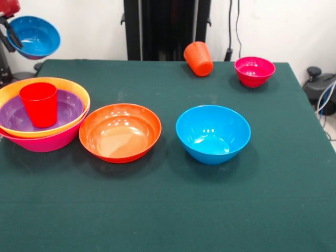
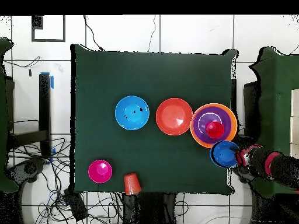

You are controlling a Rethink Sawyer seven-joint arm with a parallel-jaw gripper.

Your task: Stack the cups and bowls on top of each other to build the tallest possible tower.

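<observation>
The pincer [image 1: 10,38] is clamped on the rim of a small shiny blue plastic bowl [image 1: 35,35], held up in the air. Below, a red plastic cup [image 1: 39,104] stands in the purple bowl [image 1: 14,118] of the tower [image 1: 47,139] on the green counter [image 1: 173,210].

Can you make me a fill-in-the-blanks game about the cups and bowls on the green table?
1. The upright red plastic cup stands inside the ____ bowl.
2. The orange plastic cup lies on its ____.
3. The robot's gripper holds a small ____ plastic bowl in the air.
4. The small magenta plastic bowl stands near the table's ____.

Missing words: purple; side; blue; corner
</observation>
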